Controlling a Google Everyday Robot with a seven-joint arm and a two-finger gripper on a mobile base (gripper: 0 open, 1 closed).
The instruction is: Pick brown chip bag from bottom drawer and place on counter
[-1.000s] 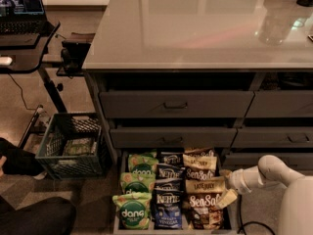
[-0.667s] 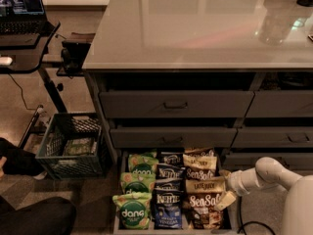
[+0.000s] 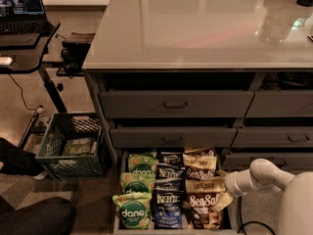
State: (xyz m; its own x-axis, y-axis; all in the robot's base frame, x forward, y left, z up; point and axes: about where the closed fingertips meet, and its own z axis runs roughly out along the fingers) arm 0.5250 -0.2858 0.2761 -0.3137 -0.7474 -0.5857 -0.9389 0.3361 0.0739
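The drawer [image 3: 171, 230] stands pulled out at floor level, under the table [image 3: 195, 33], and is packed wall to wall with three columns of bags. The brown bags fill the right column, three deep and overlapping like shingles. The front brown bag [image 3: 203, 212] lies with its long axis running front to back: cream top toward the cabinet, dark bottom at the drawer's front rim, "Sea Salt" reading upright from here. Its left edge touches a Kettle bag [image 3: 168, 207]; the dang bags [image 3: 133, 212] take the left column.

The gripper [image 3: 222, 201] sits low at that bag's right edge, by the drawer's right wall, on the white arm [image 3: 259, 173] that comes in from the right (it is wide open, not holding the bag).

Room to move: the front two rows lie open from above, while the back row is tucked under the closed drawer front [image 3: 171, 137]. A cable [image 3: 240, 219] lies on the floor to the right. A crate [image 3: 73, 146] stands near on the left, below a desk [image 3: 24, 48].
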